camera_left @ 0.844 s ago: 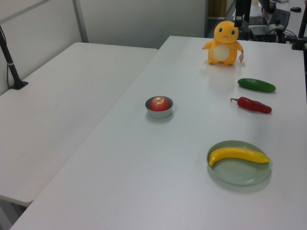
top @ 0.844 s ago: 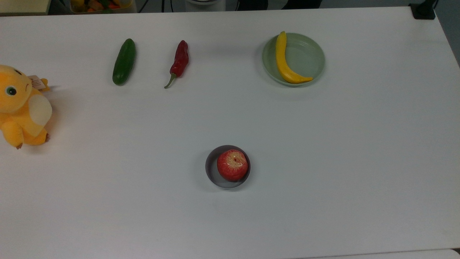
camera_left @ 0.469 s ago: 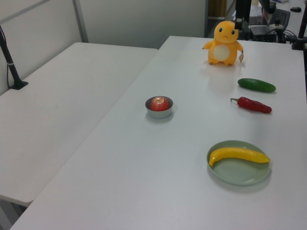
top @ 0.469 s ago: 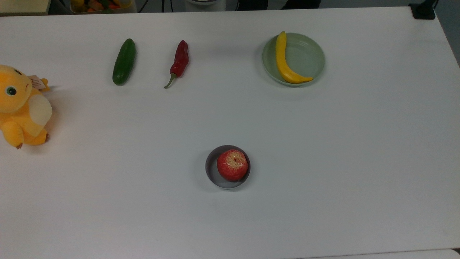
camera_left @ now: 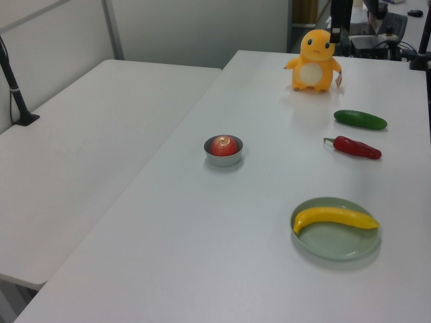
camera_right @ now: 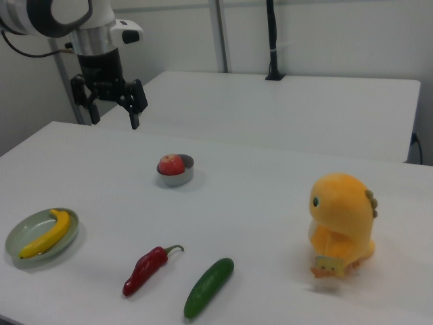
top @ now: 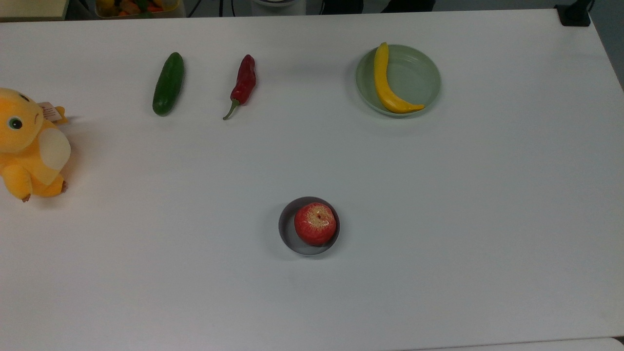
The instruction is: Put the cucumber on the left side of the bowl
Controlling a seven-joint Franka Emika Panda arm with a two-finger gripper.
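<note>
Spread apart and holding nothing, the gripper (camera_right: 110, 108) hangs high above the white table (camera_right: 257, 203) in the right view, well apart from every object, toward the right view's upper left. The cucumber (top: 168, 84) lies flat on the table near the far edge in the top view, just beside the red chili pepper (top: 242, 84) on the top view's right, the two roughly parallel and not touching. The small grey bowl (top: 287, 229) sits well apart from the cucumber, nearer the table's middle, with a red apple (top: 315, 224) inside it. A pale green dish (top: 414, 80) holds a yellow banana (top: 385, 83). An orange plush toy (top: 29, 146) sits at the top view's left edge.
</note>
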